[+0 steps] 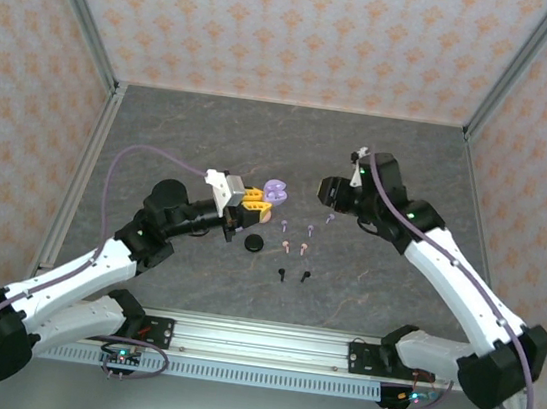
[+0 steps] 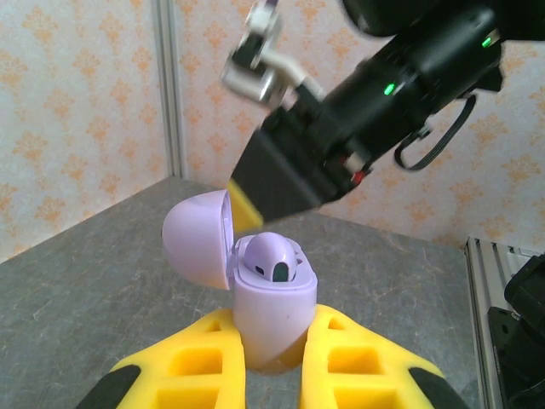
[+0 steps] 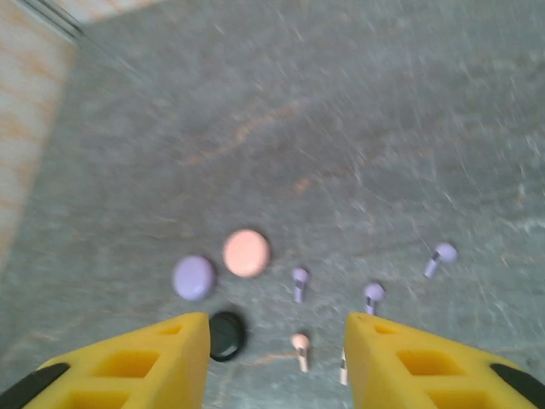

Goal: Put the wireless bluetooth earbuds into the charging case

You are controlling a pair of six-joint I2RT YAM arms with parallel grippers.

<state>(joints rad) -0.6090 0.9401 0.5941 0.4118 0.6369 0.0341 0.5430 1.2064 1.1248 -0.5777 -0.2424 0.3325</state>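
Left gripper (image 2: 272, 341): clamped on the lower body of the lilac charging case (image 2: 271, 300), lid open, held above the worktop (image 1: 162, 129), left of centre.
Right gripper (image 3: 277, 354): fingers apart, empty, above the loose earbuds (image 3: 373, 293).
Seated earbud (image 2: 271, 256): lilac, in the case.
Loose earbuds: centre of worktop, between the arms.
Handling: judged light, rigid, smooth, easily flicked; pinch across the round head.

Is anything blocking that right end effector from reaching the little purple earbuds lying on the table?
Nothing visible does. The right end effector hangs open above the table, with the nearest lilac earbud ahead; the discs lie aside.
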